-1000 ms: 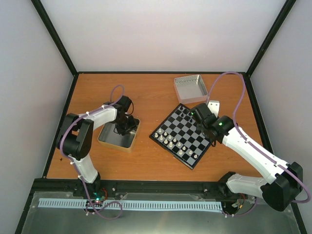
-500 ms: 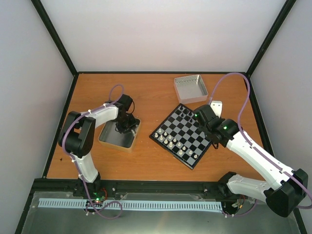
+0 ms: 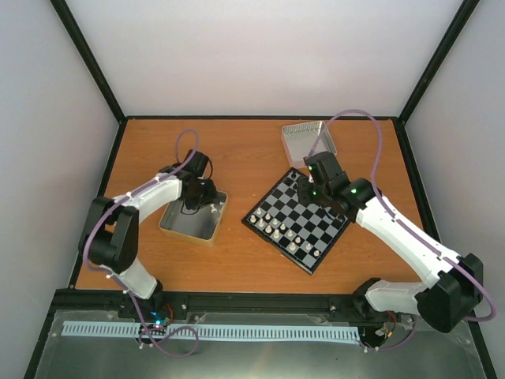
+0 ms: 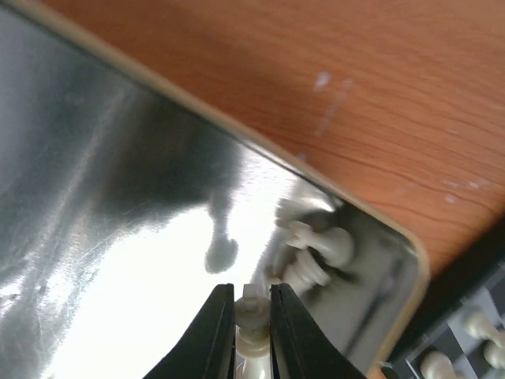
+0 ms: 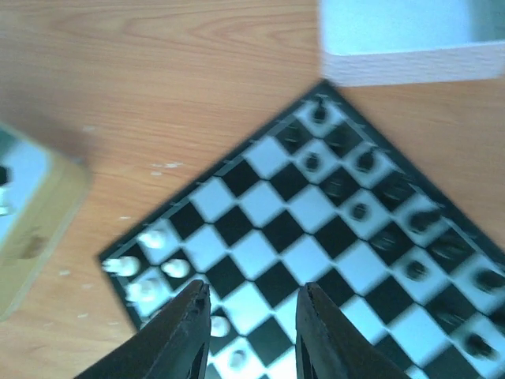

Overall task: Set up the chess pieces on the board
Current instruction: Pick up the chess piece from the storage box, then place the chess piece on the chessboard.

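The black-framed chessboard (image 3: 297,219) lies at centre right, turned like a diamond. Several cream-white chess pieces (image 3: 272,223) stand along its near-left side, also seen in the right wrist view (image 5: 146,264). My left gripper (image 3: 192,207) is down in a silver tray (image 3: 180,227) and is shut on a cream-white chess piece (image 4: 252,316). Two more white pieces (image 4: 319,253) lie in the tray corner. My right gripper (image 3: 309,188) hovers open and empty over the board's far side (image 5: 316,221).
Small black chessmen (image 5: 371,189) stand along the board's far-right side. A second silver tray (image 3: 308,144) sits behind the board.
My right gripper has swung left and toward the far side, from the board's right edge to above its far corner. My left gripper has stayed in the tray, shifting slightly.
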You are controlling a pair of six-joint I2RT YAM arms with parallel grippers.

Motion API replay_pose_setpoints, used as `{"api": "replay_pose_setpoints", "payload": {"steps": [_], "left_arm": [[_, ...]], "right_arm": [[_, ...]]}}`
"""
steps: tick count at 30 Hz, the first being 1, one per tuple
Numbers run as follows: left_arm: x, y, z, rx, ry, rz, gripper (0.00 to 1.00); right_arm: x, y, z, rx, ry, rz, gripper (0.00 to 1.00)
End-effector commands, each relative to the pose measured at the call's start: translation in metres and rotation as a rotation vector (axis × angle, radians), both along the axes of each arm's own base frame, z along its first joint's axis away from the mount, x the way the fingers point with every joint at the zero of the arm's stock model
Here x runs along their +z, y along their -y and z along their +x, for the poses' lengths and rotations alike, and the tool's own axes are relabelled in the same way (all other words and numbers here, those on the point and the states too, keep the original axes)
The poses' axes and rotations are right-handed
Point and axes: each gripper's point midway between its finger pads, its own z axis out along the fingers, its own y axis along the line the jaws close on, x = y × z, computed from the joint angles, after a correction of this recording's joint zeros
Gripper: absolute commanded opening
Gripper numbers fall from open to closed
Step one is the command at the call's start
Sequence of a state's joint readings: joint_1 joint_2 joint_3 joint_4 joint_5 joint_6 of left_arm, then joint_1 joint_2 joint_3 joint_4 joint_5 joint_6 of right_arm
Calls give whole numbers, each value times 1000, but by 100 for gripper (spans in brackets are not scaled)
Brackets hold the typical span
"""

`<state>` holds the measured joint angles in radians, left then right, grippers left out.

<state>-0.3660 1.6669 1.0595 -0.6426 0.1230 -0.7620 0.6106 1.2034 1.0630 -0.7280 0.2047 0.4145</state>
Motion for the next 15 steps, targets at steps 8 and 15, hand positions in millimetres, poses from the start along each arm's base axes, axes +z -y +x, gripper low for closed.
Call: {"api": "replay_pose_setpoints", "payload": {"steps": [8, 15], "left_arm": [[161, 59, 5, -455, 594, -293, 11], [251, 96, -11, -683, 869, -467, 10]], "right_arm": [[51, -129, -2, 566, -54, 471, 53], [101, -171, 9, 710, -18, 686, 62]]}}
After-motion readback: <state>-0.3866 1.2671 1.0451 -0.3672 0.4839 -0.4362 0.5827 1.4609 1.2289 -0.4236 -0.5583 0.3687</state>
